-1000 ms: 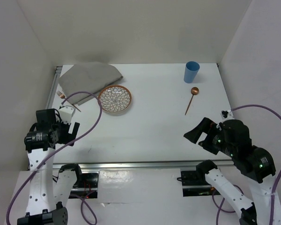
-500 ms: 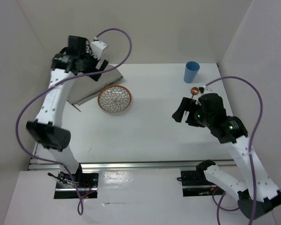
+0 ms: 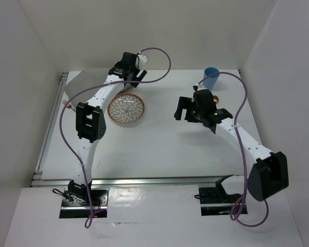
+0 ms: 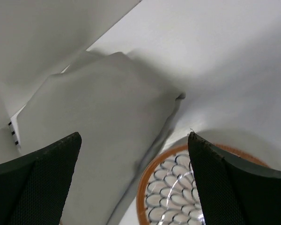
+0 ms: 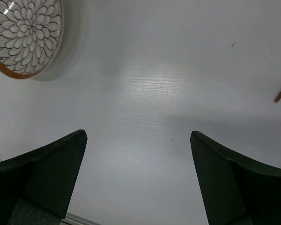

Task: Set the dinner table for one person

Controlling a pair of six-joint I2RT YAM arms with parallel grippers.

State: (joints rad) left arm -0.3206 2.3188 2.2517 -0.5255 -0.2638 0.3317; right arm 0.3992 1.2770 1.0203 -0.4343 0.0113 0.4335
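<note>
tabletop [image 3: 159,149]: white, railed; lies beneath both pairs of fingers, shown bare between the right pair.
left fingers [image 4: 37,187]: held wide, empty; poised above placemat [image 4: 98,122], tabletop's 11 o'clock.
right fingers [image 5: 37,178]: held wide, empty; above tabletop, 2 o'clock of centre.
plate [image 3: 126,109]: 10 o'clock of centre, beside placemat.

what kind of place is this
Probably a robot lab test cell, not a home: a white table with aluminium rails, plain white walls boxing it in, and two arms bolted at its edge.
</note>
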